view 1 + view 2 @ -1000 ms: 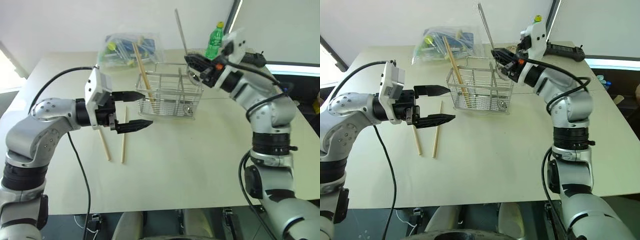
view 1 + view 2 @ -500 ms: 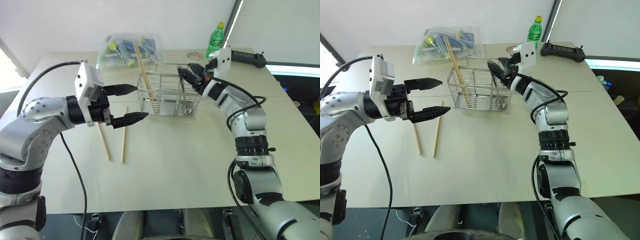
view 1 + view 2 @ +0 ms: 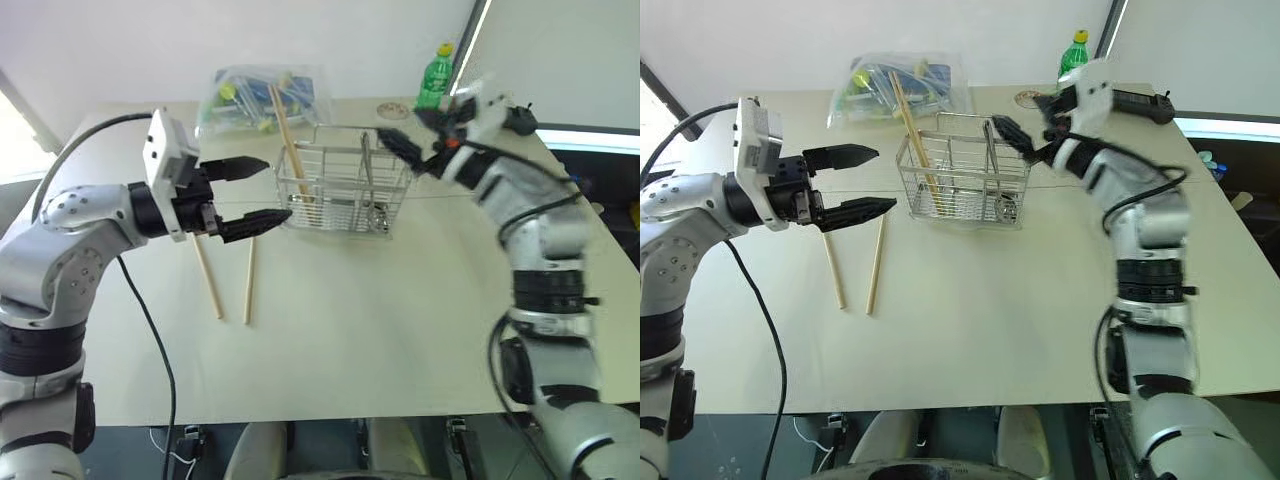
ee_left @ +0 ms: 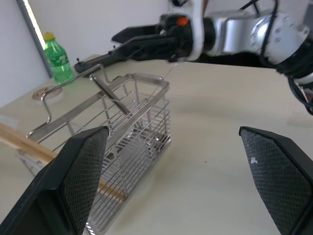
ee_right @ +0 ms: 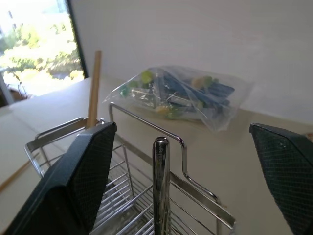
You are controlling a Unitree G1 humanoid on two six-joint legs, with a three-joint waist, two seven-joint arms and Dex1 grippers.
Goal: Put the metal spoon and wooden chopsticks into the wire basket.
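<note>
Pale wood in three places: two of the wooden chopsticks [image 3: 908, 115] leaning in the left end of the wire basket [image 3: 960, 203], lower ends inside, upper ends tilted toward the plastic bag [image 3: 895, 80] behind. Two more chopsticks [image 3: 873, 262] lying flat on the surface [image 3: 990, 320] just left of the basket, apart from each other, long axes running roughly from near edge to far edge, near ends closer together than far ends. Polished steel next: metal spoon [image 5: 161, 186] standing in the right end of the basket, bowl down, handle close to upright, top rising just above the rim. Right end effector [image 3: 1018, 140] spread wide and empty, just beside the handle top. Left end effector [image 3: 886, 178] likewise wide and empty, held level near the far ends of the two loose sticks, pointing toward the basket. Likely risks: brushing the spoon handle or the wire rim while drawing clear, tipping the light basket; nudging the leaning sticks with the left fingers; pinching only one stick or rolling both away; catching a stick crosswise on the rim unless tilted end-down first.
</note>
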